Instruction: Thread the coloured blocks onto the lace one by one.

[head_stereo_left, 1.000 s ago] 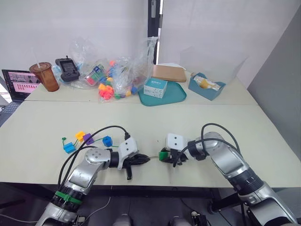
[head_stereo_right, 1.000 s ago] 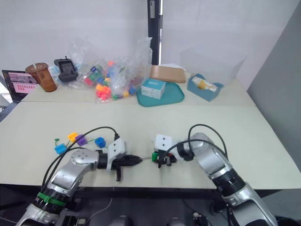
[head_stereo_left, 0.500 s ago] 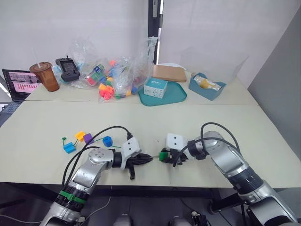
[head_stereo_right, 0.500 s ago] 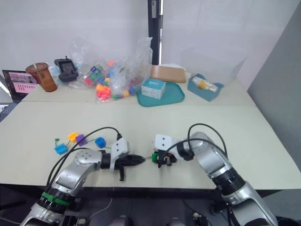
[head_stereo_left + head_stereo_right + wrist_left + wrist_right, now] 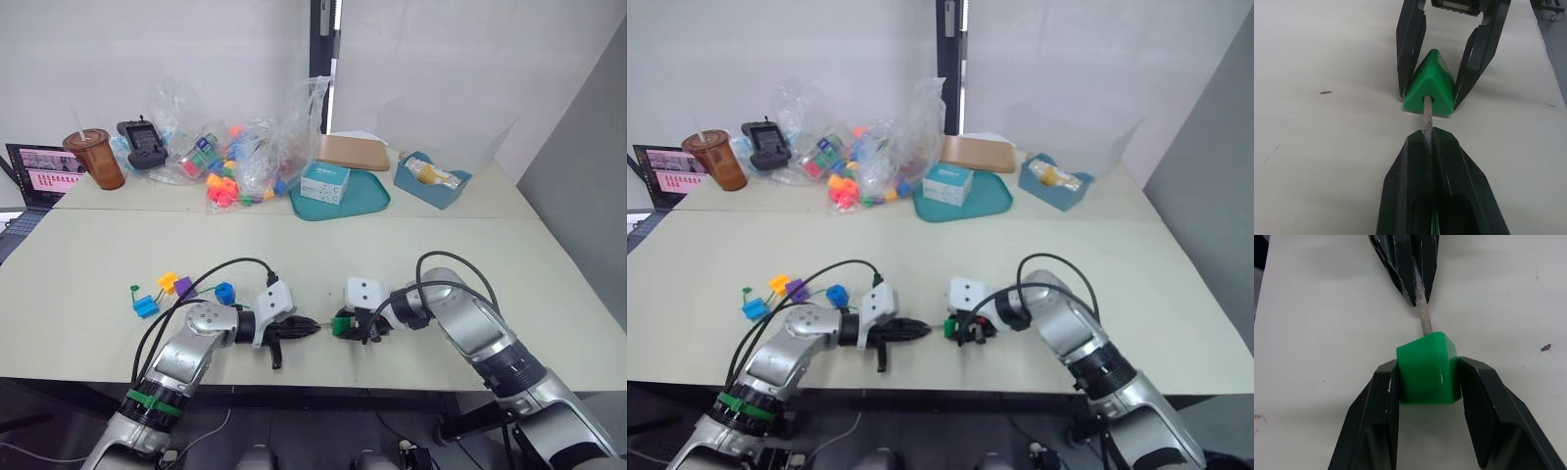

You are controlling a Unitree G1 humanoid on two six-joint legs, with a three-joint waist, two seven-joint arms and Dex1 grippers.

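Near the bench's front edge, the left gripper (image 5: 1432, 139), jaws pinching the lace tip (image 5: 1427, 115), is now entering the green block (image 5: 1427, 367) clamped by the right gripper (image 5: 1426, 382), closer than before.

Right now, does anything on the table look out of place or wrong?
Nothing stands out. The right gripper holds the green block squarely, and the left gripper has the lace tip lined up at the block's hole. The other blocks sit together near the left arm.
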